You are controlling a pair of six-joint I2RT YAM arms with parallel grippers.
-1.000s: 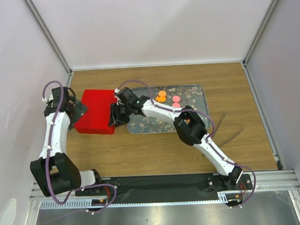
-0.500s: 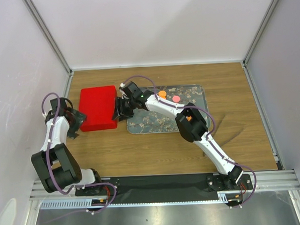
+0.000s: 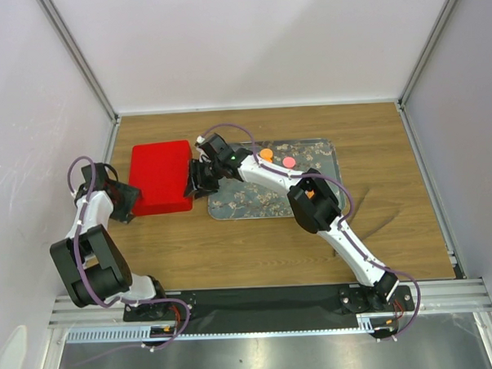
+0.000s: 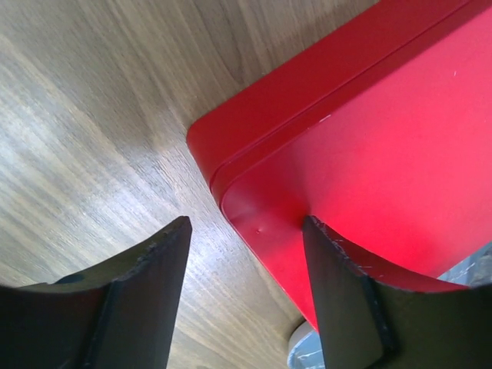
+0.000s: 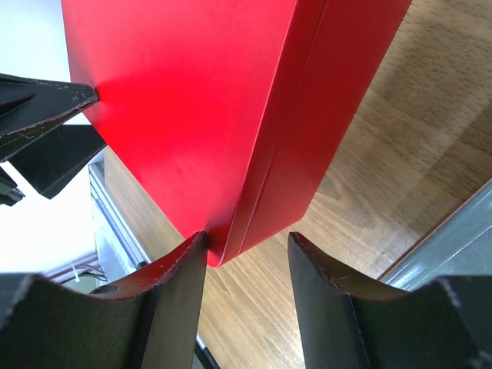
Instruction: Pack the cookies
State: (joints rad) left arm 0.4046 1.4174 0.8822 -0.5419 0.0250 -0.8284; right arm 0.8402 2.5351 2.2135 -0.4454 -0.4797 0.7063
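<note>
Left hand (image 3: 126, 199) lower, cookies (image 3: 266, 154) partly hidden

Wood table (image 3: 395, 227) — red box (image 3: 160, 176), patterned tray (image 3: 318, 155) nr it

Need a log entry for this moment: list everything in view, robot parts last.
red box: one, red, lid on, on the table left of the tray
tray: one, dark floral pattern, mid-table
orange cookies: at least two, on the tray's far part
pink cookie: one, on the tray beside the orange ones; the arm may hide others
table: one, brown wood
left arm: white and black, left of the box
right arm: white and black, reaching over the tray
left claw: black, open, at the box's near-left corner
right claw: black, open, at the box's right side
</note>
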